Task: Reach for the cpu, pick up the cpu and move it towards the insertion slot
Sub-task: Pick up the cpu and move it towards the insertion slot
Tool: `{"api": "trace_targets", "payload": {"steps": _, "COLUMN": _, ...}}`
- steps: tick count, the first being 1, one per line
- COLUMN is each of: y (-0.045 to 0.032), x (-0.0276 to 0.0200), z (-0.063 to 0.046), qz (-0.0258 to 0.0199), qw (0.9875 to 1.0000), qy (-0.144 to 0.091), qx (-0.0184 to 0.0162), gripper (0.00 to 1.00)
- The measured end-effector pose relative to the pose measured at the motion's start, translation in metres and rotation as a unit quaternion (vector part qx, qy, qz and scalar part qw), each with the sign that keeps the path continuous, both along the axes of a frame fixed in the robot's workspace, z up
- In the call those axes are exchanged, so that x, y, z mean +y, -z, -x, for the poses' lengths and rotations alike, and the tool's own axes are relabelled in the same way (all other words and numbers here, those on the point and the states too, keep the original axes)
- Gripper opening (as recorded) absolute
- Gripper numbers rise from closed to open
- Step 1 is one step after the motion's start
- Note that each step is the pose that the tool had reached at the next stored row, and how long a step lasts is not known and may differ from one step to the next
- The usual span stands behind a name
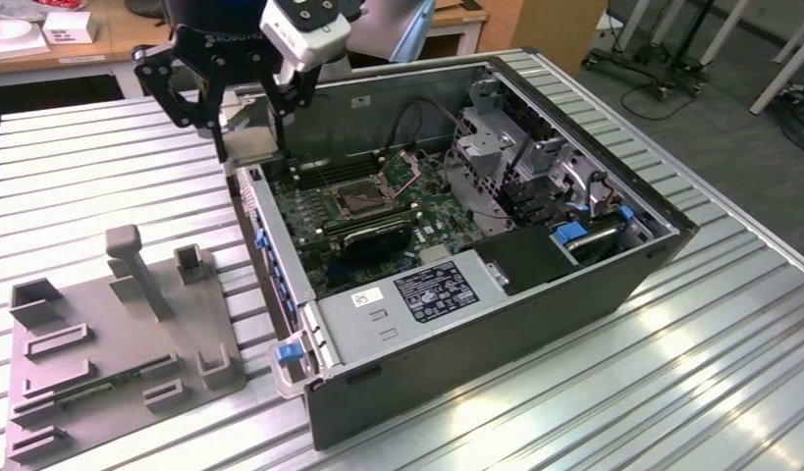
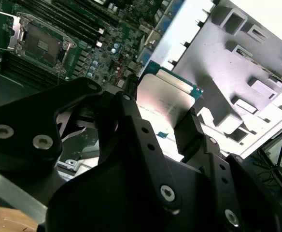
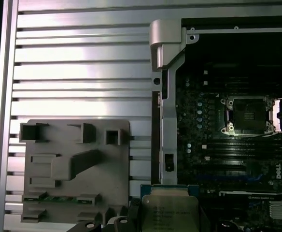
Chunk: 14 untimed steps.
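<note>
Exterior view: the gripper [image 1: 251, 108] is seen high up over the edge of the computer case [image 1: 507, 294], with the grey plate [image 1: 114, 363] off to that view's left. The chip [image 2: 162, 99] is held flat between the closed-in jaws in the second wrist view. The socket [image 1: 355, 201] is seen on the green board [image 1: 375, 231], lower down and toward the exterior view's right of the chip.
</note>
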<state>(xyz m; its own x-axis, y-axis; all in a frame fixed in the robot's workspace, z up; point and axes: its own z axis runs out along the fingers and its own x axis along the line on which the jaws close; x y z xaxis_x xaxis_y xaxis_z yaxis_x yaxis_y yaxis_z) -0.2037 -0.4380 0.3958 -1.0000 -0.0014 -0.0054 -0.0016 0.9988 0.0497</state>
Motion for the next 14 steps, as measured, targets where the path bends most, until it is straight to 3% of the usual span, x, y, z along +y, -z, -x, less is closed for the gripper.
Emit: {"api": "trace_targets", "payload": {"steps": 14, "y": 0.0028, "x": 0.018, "z": -0.028, "qz": 0.0, "qw": 1.0, "qy": 0.0, "qx": 0.0, "gripper": 0.54}}
